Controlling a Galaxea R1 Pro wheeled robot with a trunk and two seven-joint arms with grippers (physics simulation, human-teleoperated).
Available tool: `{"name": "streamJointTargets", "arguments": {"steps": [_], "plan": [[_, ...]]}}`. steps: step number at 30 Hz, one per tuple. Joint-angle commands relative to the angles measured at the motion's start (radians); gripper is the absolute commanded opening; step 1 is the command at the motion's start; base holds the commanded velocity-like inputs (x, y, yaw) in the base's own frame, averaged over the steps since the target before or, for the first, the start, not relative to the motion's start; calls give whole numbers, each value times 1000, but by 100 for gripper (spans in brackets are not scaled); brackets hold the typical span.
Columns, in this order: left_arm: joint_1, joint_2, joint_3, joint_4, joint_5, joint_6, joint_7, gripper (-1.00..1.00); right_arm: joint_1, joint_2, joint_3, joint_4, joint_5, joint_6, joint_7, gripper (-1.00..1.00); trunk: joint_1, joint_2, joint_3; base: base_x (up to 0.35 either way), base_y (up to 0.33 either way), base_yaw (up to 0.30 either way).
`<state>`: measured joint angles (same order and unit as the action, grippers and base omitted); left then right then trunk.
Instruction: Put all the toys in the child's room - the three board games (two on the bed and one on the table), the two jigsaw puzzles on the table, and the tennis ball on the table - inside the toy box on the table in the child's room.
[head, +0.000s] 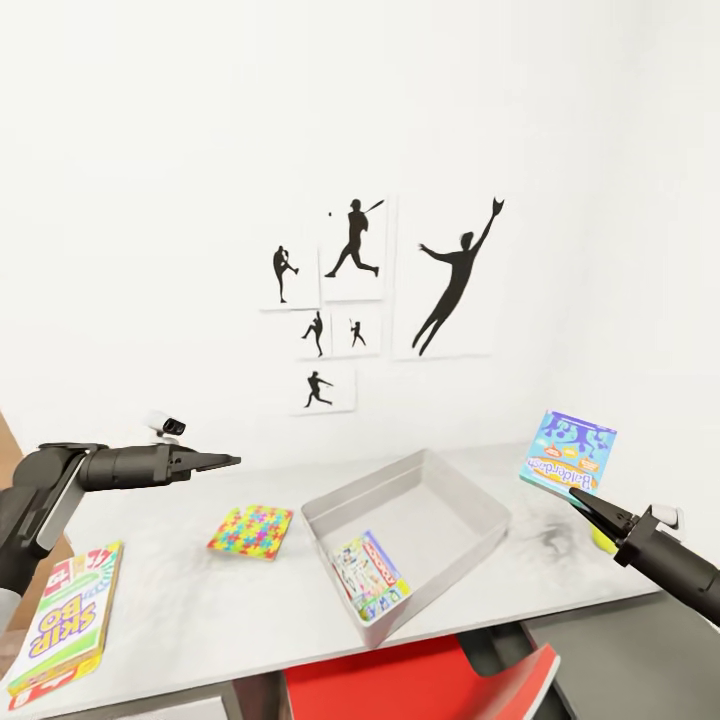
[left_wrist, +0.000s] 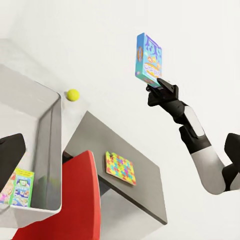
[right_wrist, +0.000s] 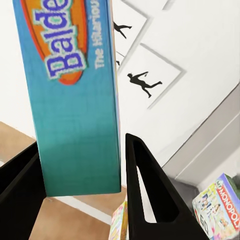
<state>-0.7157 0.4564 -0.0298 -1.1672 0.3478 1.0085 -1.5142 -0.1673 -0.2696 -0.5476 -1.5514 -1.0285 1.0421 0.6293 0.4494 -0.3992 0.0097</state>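
Note:
My right gripper (head: 580, 497) is shut on the lower edge of the small blue board game (head: 568, 452), held upright in the air just right of the toy box (head: 470, 500). The light grey toy box sits on the table (head: 180, 590) with the Monopoly board game (head: 370, 577) lying inside. A jigsaw puzzle (head: 250, 531) lies left of the box. The Skip-Bo board game (head: 65, 612) rests at the table's left front edge. The tennis ball (left_wrist: 73, 94) lies on the table right of the box, under my right arm. My left gripper (head: 225, 461) hovers open over the table's left part.
A red chair (head: 400, 680) stands under the table's front edge, below the toy box. Black sports silhouette prints (head: 355, 300) hang on the white wall behind the table. Bare table top lies between the Skip-Bo game and the jigsaw puzzle.

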Motion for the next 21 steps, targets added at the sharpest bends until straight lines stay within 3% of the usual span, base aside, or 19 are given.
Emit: {"name": "streamJointTargets", "arguments": {"steps": [1,6,21], "plan": [[-1,1,-2,1,2,10,-3,100,0,0,-2,0,4,5,7,-100,1,-1,0,58,-46,177],[-1,1,-2,1,2,10,-3,100,-1,1,-2,0,4,5,7,-100,1,-1,0,58,-17,138],[-1,1,-3,2,2,10,-3,100,-1,1,0,0,7,5,7,-100,1,-1,0,59,-3,8]]}}
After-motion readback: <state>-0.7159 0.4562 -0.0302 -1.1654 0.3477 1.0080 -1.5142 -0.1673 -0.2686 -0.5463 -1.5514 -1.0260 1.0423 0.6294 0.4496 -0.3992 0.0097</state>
